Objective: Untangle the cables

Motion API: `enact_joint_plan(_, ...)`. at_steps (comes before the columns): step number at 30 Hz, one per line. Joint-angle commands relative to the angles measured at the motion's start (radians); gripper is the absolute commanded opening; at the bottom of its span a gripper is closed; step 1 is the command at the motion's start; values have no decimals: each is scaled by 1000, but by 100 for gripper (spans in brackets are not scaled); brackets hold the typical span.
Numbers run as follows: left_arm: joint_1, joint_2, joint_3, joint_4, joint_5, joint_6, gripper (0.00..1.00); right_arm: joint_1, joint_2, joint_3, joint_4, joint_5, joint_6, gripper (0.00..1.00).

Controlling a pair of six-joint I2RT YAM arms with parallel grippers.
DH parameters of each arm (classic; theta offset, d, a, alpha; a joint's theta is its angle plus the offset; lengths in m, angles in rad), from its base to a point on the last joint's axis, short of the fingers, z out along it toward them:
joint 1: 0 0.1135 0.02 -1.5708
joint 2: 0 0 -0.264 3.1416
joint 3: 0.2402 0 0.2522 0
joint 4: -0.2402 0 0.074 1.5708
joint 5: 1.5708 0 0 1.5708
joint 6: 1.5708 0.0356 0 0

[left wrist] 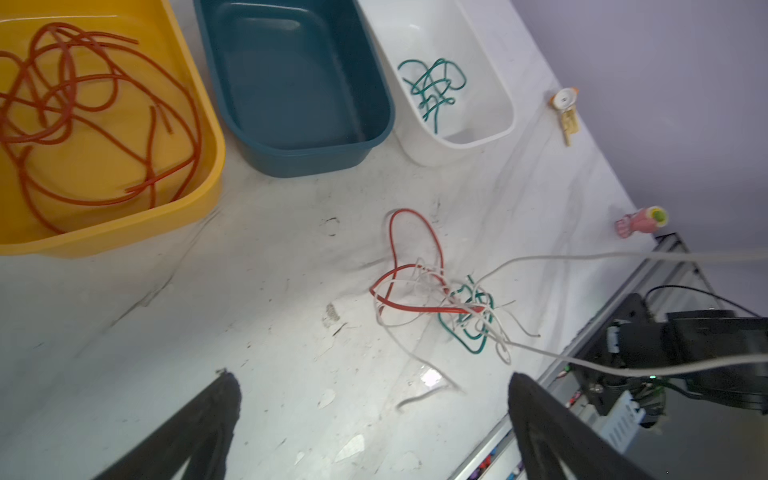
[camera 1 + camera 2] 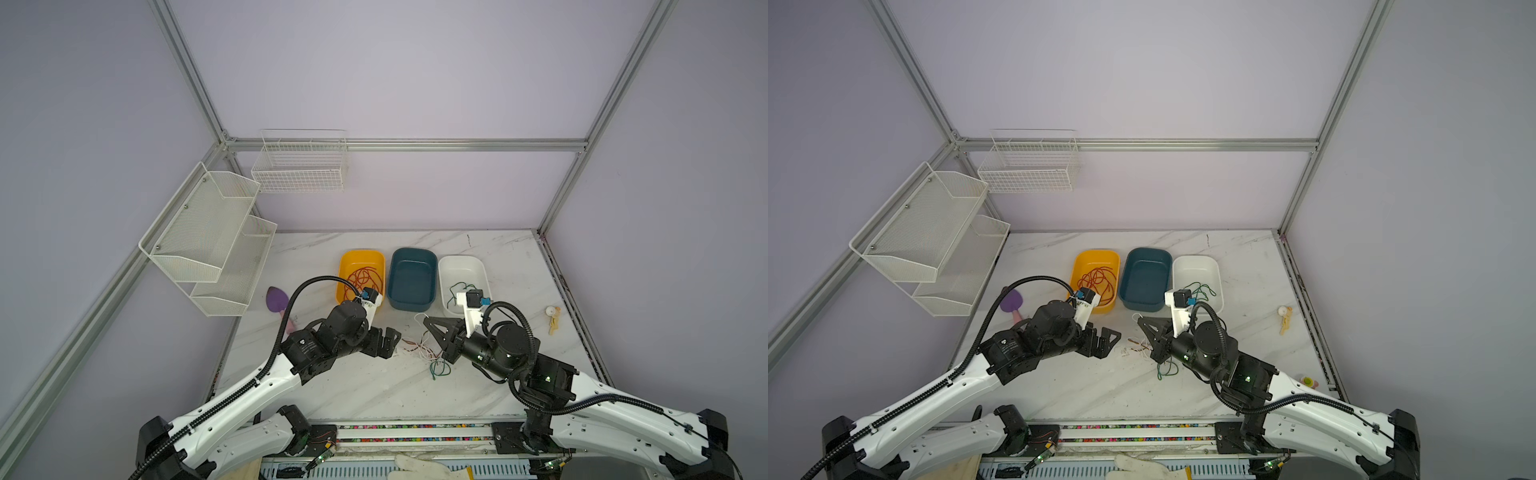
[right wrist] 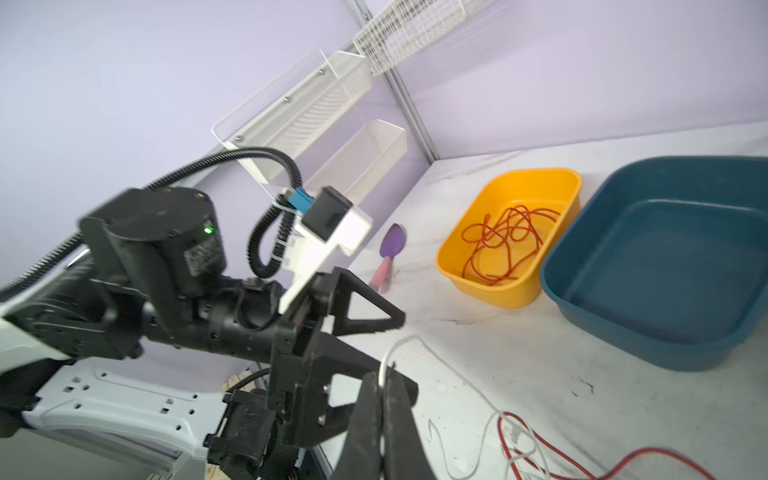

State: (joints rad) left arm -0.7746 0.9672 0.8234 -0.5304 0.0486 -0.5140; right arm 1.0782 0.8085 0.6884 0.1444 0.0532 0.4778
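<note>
Partly done: red cables (image 1: 64,70) lie in the yellow tub (image 1: 124,232) left of the blue tub (image 1: 307,160), and green cables (image 1: 432,89) lie in the white tub (image 1: 457,145) on its right; the blue tub is empty. A tangle (image 1: 461,307) of red, white and green strands is left on the desk (image 1: 249,291) in front of the blue tub. The right jaws pinch a white cable (image 3: 384,365) from it; the left jaws gape, empty.

The tabletop (image 1: 249,291) is smooth, marble-patterned, faintly glossy, scuffed. The yellow tub (image 1: 124,237), blue tub (image 1: 311,160) and white tub (image 1: 436,153) are smooth shiny plastic. The cables (image 1: 465,309) have smooth, plastic-looking sheaths.
</note>
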Motion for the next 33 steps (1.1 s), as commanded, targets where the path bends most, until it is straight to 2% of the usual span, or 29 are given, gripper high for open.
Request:
enact_joint_plan(1,-5,-9,-102,191,144,-104,100,5,-9,58,31,-62,-40,0)
enact_joint_plan(9,-15,35,-206,395,257,-190,100,5,14,128,62,-130,-48,0)
enact_joint_plan(16,-34,93,-259,495,290,-230,99,6,32,185,64,-148,-62,0)
enact_joint_plan(19,-43,115,-275,514,294,-236,92,5,31,212,59,-152,-67,0)
enact_joint_plan(23,-46,127,-302,532,280,-239,76,5,25,258,22,-133,-90,0)
enact_joint_plan(26,-46,134,-321,547,275,-239,68,5,18,293,-2,-115,-103,0)
enact_joint_plan(29,-46,150,-335,562,277,-239,63,5,11,314,-9,-96,-113,0)
enact_joint_plan(33,-46,185,-349,584,281,-240,61,5,14,352,-27,-75,-131,0)
